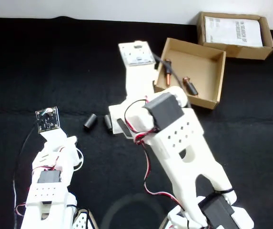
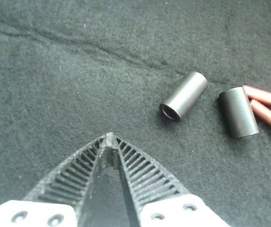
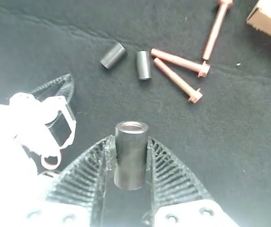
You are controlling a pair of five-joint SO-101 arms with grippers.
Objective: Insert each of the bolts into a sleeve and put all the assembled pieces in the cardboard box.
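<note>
Dark sleeves [image 3: 112,55] lie beside copper bolts [image 3: 179,61] — two pieces [image 1: 167,72] in box [image 1: 203,64].

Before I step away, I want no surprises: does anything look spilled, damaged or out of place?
Nothing stands out. Two assembled pieces lie in the cardboard box; two sleeves and three bolts lie loose on the cloth; the right gripper holds another sleeve straight between its fingers.
</note>
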